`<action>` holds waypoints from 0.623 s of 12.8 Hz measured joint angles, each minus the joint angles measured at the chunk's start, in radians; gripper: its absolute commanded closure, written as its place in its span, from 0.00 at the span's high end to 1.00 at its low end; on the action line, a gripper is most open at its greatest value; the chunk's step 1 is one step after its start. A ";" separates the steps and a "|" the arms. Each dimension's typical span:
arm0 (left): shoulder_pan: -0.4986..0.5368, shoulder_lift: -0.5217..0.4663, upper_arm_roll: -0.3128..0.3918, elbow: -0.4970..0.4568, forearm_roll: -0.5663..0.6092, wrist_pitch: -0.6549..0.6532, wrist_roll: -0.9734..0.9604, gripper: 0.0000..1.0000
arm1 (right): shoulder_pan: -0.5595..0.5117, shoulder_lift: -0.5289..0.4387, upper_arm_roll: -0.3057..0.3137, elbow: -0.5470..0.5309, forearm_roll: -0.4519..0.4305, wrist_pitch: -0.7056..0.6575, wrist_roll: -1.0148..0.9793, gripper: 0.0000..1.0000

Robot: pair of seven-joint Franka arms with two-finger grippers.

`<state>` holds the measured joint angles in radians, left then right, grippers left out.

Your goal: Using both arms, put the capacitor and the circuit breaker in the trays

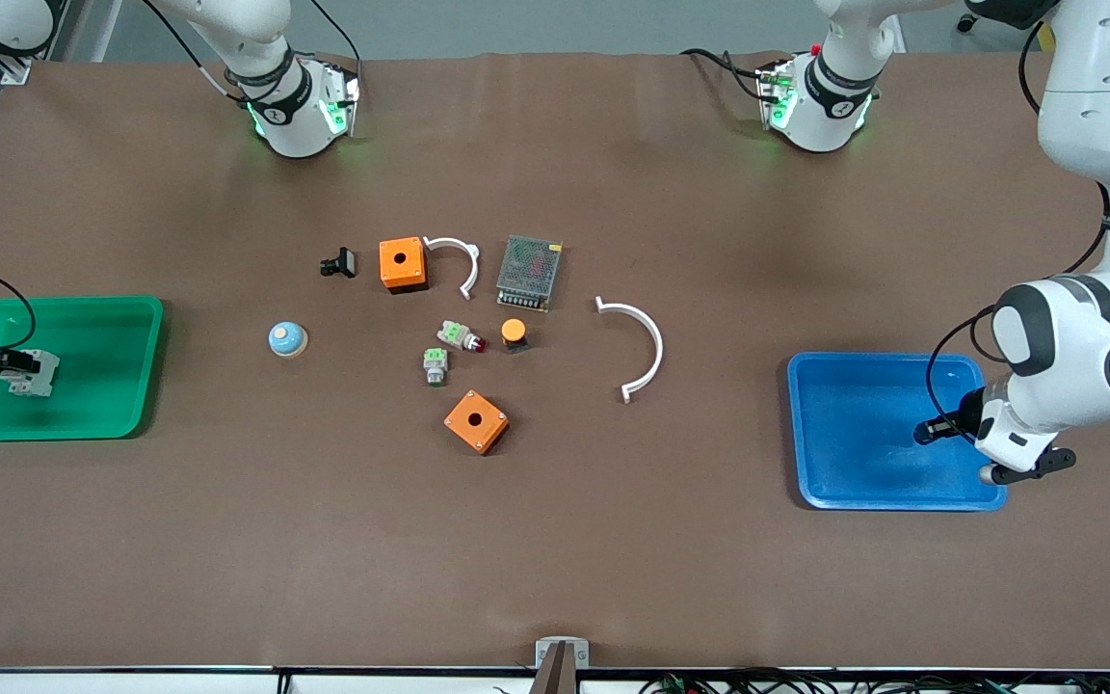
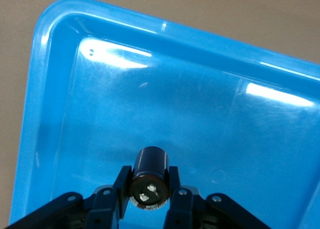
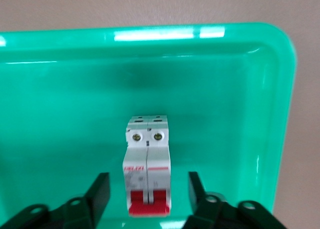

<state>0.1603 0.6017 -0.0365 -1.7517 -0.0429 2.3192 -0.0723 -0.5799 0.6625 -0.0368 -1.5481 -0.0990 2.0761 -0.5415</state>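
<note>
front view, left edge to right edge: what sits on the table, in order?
green tray → blue-domed bell → black clip part → power supply → large white arc → blue tray

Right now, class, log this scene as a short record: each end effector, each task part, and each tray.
left end effector: shut on the capacitor, over the blue tray
right end effector: open, astride the circuit breaker
circuit breaker: lying in the green tray
capacitor: not yet released
</note>
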 measured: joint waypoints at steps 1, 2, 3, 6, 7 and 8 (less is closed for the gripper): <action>0.000 0.004 -0.001 0.000 0.000 0.001 0.001 0.16 | 0.002 -0.032 0.005 0.036 0.000 -0.084 0.000 0.99; -0.002 0.006 -0.002 0.000 0.000 0.001 0.001 0.26 | 0.009 -0.074 0.011 0.082 0.000 -0.195 0.000 0.99; -0.004 0.007 -0.004 0.000 0.001 0.001 0.001 0.43 | 0.022 -0.126 0.015 0.130 0.000 -0.317 0.003 0.99; -0.006 0.011 -0.008 0.009 0.042 0.003 0.001 1.00 | 0.105 -0.307 0.022 0.223 0.001 -0.618 0.104 0.98; -0.007 0.011 -0.008 0.015 0.046 0.004 0.001 1.00 | 0.151 -0.372 0.024 0.229 0.001 -0.685 0.159 0.98; -0.008 0.010 -0.010 0.025 0.048 0.004 0.001 1.00 | 0.201 -0.429 0.027 0.229 0.002 -0.740 0.213 0.98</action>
<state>0.1528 0.6122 -0.0461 -1.7270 0.0053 2.3234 -0.0710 -0.3789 0.2338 -0.0093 -1.3192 -0.0969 1.3362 -0.3284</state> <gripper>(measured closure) 0.282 0.018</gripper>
